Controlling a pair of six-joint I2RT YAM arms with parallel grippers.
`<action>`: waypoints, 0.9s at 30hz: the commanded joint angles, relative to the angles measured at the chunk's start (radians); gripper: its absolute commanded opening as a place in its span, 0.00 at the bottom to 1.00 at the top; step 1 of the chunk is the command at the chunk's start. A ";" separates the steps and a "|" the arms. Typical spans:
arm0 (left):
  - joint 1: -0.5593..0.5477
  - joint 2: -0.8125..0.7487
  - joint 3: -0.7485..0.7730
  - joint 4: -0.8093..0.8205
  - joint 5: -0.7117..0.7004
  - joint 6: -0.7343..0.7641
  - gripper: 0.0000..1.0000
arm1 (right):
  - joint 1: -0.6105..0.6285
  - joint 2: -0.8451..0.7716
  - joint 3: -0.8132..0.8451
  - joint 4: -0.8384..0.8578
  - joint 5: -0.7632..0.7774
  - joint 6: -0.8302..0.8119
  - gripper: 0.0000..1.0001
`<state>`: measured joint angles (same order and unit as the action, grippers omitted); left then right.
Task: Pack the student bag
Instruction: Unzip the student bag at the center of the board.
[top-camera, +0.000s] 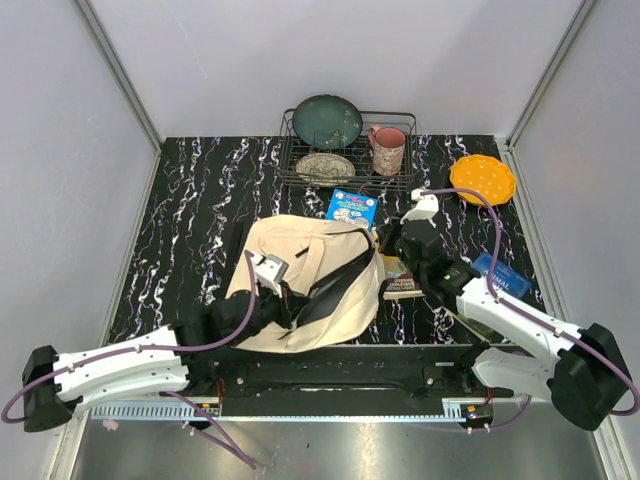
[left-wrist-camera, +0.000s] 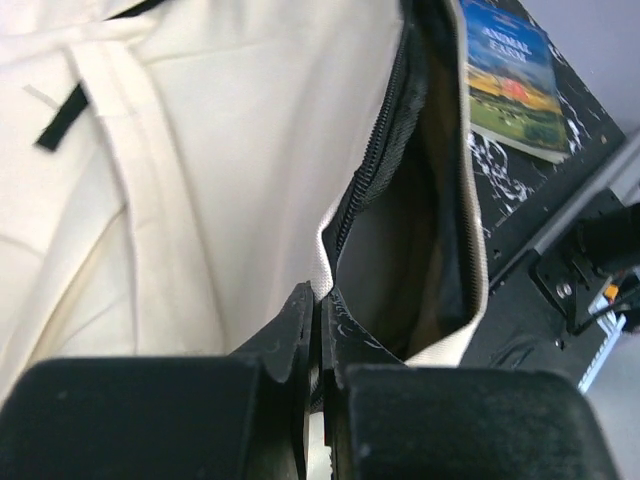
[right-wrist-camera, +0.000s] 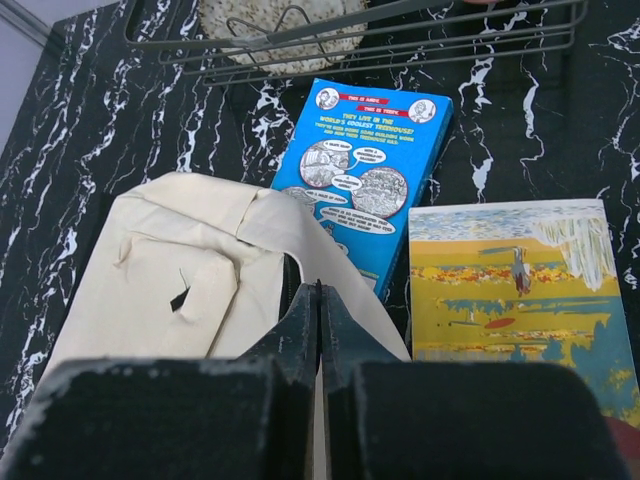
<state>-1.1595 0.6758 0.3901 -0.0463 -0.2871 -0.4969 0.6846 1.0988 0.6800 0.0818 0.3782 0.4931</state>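
Observation:
The student bag (top-camera: 300, 270), cream canvas with black lining, lies flat at the table's middle front, with its zip mouth gaping toward the right. My left gripper (top-camera: 272, 272) is shut on the cream rim of the opening (left-wrist-camera: 322, 290); the dark inside (left-wrist-camera: 395, 250) shows just beyond the fingertips. My right gripper (top-camera: 385, 240) is at the bag's far right edge. Its fingers (right-wrist-camera: 300, 310) are shut on the cream cloth of the bag's rim, with the black zip edge to the left of them.
A blue book (top-camera: 352, 208) lies just behind the bag and also shows in the right wrist view (right-wrist-camera: 365, 170). A yellow-covered book (right-wrist-camera: 515, 290) and a stack (top-camera: 402, 285) lie right of the bag. "Animal Farm" (left-wrist-camera: 510, 75) lies beside the opening. A dish rack (top-camera: 345, 175), mug (top-camera: 388, 150) and orange plate (top-camera: 483, 178) stand behind.

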 joint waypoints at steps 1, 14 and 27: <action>-0.006 -0.047 -0.011 -0.246 -0.217 -0.124 0.00 | -0.039 -0.017 0.044 0.151 0.067 -0.015 0.00; -0.003 -0.127 0.070 -0.173 -0.223 -0.059 0.40 | -0.037 -0.149 -0.028 0.102 -0.186 0.030 0.00; -0.005 0.246 0.368 0.020 0.026 0.208 0.91 | -0.025 -0.185 -0.051 0.042 -0.240 0.035 0.00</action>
<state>-1.1641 0.8909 0.6903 -0.1631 -0.3344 -0.3790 0.6579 0.9577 0.6308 0.1009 0.1619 0.5278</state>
